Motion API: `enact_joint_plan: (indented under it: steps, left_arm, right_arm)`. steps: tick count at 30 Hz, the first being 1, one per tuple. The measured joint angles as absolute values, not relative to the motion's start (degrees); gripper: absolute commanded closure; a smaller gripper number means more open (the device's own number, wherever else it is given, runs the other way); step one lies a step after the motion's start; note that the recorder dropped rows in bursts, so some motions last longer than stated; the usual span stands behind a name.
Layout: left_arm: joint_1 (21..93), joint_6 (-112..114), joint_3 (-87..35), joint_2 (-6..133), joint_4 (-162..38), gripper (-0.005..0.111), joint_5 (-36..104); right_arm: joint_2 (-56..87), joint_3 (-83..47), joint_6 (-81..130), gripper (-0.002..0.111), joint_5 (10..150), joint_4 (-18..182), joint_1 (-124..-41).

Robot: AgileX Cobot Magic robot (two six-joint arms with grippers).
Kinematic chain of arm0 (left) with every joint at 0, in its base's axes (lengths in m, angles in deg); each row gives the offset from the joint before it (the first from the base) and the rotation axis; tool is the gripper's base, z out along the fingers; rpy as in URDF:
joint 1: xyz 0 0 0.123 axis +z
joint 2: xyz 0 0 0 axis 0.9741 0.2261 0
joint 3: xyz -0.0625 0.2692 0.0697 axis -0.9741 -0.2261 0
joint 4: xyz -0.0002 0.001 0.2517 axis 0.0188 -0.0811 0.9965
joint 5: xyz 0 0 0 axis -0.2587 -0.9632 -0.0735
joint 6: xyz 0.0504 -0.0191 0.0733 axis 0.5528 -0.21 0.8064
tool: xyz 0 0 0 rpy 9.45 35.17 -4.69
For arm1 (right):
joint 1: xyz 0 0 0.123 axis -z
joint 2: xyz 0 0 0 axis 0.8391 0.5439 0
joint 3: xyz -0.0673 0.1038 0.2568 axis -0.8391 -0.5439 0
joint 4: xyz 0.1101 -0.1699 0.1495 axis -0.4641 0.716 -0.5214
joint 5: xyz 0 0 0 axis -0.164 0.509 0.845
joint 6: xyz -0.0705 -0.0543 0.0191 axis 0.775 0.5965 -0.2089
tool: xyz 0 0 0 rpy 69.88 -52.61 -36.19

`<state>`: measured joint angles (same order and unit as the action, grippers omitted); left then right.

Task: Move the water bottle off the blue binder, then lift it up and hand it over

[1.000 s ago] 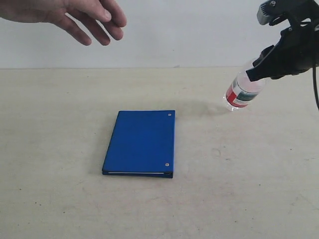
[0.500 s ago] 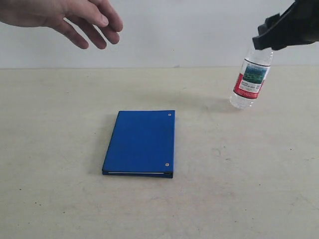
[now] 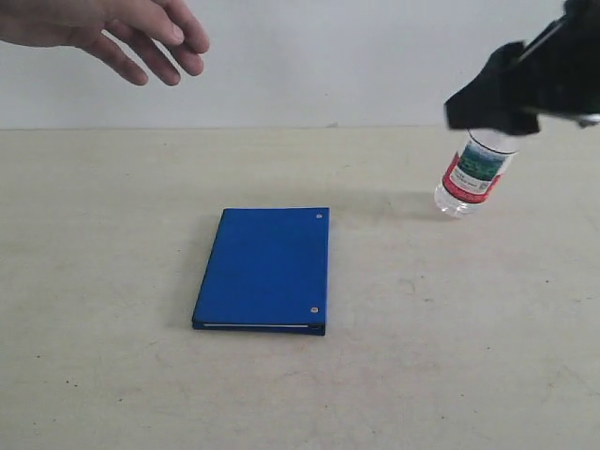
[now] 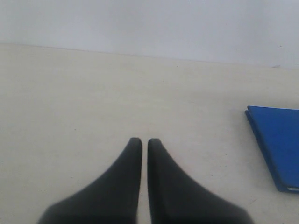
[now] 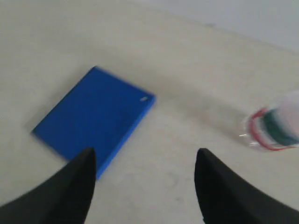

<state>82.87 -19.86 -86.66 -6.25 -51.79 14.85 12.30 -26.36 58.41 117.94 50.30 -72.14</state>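
The water bottle [image 3: 473, 173] stands tilted on the table at the right, well off the blue binder [image 3: 267, 269], and its cap is hidden behind my right gripper [image 3: 497, 103]. In the right wrist view that gripper [image 5: 145, 156] is open with only bare table between its fingers. The blurred bottle [image 5: 275, 126] lies off to one side of it and the binder [image 5: 93, 123] to the other. My left gripper [image 4: 145, 141] is shut and empty over bare table, with a corner of the binder [image 4: 278, 140] beside it.
A person's open hand [image 3: 112, 28] hovers at the upper left, above the far side of the beige table [image 3: 112, 375]. A pale wall rises behind the table's far edge.
The bottle swung from a tilt to nearly upright, then tilted again and came down a little. My right gripper shifted left over its top. The person's hand drifted slightly left.
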Motion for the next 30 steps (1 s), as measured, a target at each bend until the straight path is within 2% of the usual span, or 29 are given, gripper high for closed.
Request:
enact_joint_plan:
  steps: [9,19,24,30]
  left_arm:
    - [82.9,-19.9,-86.7,-6.3,-51.8,0.102,14.9]
    - [82.9,-20.1,-86.7,-6.3,-53.5,0.102,17.7]
    - [82.9,-34.0,-86.7,-6.3,-80.9,0.102,30.2]
    - [82.9,-38.0,-86.7,-6.3,-92.9,0.102,40.9]
  right_arm:
    - [17.0,-26.4,58.2,0.053,124.6,46.5,-87.9]
    - [32.4,-26.4,52.4,0.053,126.9,43.8,-88.9]
    - [35.1,-26.4,57.8,0.053,135.0,38.6,-88.9]
    - [35.1,-26.4,61.7,0.053,143.3,36.1,-88.9]
